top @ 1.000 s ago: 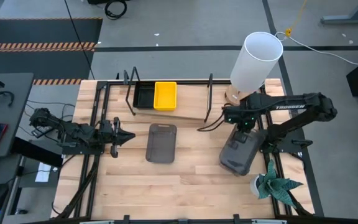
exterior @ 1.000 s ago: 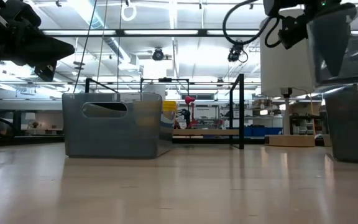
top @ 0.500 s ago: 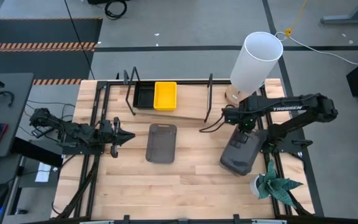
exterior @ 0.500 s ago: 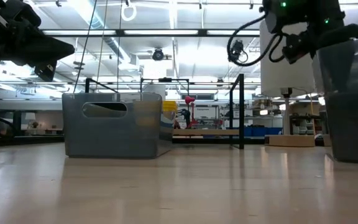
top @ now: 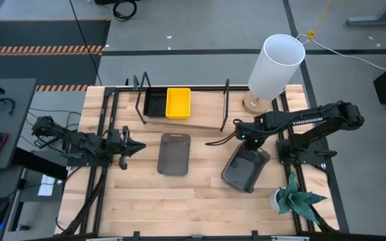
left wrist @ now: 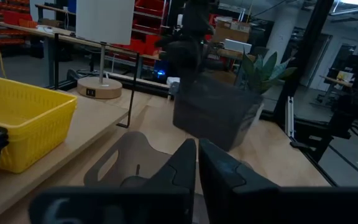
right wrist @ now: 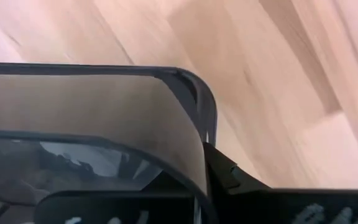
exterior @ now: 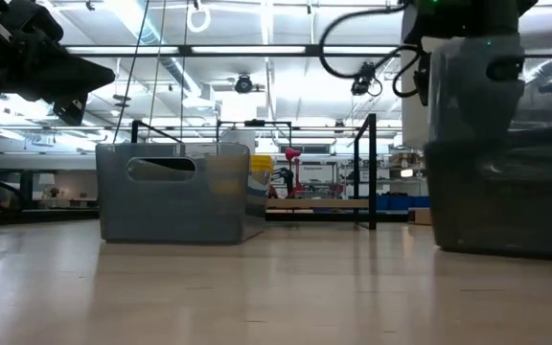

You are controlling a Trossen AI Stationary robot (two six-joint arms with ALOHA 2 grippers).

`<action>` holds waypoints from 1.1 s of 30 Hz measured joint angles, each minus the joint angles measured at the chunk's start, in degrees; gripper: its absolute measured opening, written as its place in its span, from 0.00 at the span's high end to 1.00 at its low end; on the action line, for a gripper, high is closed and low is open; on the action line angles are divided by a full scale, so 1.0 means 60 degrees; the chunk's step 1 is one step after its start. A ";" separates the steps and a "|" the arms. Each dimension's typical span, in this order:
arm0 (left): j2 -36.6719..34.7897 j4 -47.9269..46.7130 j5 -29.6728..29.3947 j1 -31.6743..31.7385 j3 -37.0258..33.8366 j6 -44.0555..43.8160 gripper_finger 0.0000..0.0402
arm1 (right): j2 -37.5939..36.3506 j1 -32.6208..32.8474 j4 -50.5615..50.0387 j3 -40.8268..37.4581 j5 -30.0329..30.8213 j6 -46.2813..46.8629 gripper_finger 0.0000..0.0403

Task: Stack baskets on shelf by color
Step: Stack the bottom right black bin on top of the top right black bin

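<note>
— Two grey baskets are out on the worktop point(top: 139, 201), aren't they?
— Yes. One grey basket point(top: 174, 153) lies flat near the middle, just in front of the shelf point(top: 203, 120). The other grey basket point(top: 245, 167) is over on the right side, turned at an angle, and the right claw point(top: 248, 138) is grasping its far rim.
— Sure it's really gripped?
— From the right wrist camera a dark finger point(right wrist: 229, 177) sits tight against the basket wall, so yes, clenched on it. From table height that basket looks to hang just above the wood.
— And the shelf itself?
— A black basket point(top: 155, 104) and a yellow basket point(top: 178, 102) sit side by side on it, touching, between the black wire end frames.
— What about the left arm?
— It waits at the left edge. The left claw point(top: 135, 146) points toward the middle basket, its fingers pressed together on nothing.
— Anything else around?
— A tall white lamp point(top: 273, 65) at the far right corner and a small plant point(top: 295, 199) at the near right
</note>
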 joint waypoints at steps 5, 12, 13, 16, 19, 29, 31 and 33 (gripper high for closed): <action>0.0000 0.0000 -0.0003 0.0003 -0.0001 0.0003 0.92 | 0.0158 0.0405 0.0892 0.0000 -0.0195 0.0461 0.98; 0.0004 0.0011 0.0000 0.0003 0.0000 0.0000 0.92 | 0.1723 0.0912 0.1203 0.0475 -0.0456 0.0687 0.98; 0.0000 0.0018 -0.0003 0.0000 0.0000 0.0000 0.92 | 0.1992 0.0955 0.1169 0.0672 -0.0462 0.0687 0.98; 0.0004 0.0021 -0.0003 0.0003 -0.0003 0.0000 0.94 | 0.2730 0.1049 0.0988 0.1385 -0.0466 0.0727 0.98; 0.0004 0.0018 -0.0003 0.0003 0.0000 0.0000 0.94 | 0.3327 0.1109 0.0839 0.2163 -0.0459 0.0656 0.97; 0.0004 0.0033 -0.0001 0.0003 -0.0004 0.0000 0.91 | 0.4904 0.1137 -0.0195 0.4439 0.0088 -0.0158 0.78; 0.0004 0.0036 -0.0003 0.0003 -0.0001 0.0000 0.92 | 0.5118 0.1119 -0.0410 0.4782 0.0075 -0.0290 0.74; 0.0004 0.0036 0.0000 0.0003 -0.0003 0.0000 0.92 | 0.5274 0.1097 -0.0608 0.5083 0.0021 -0.0385 0.70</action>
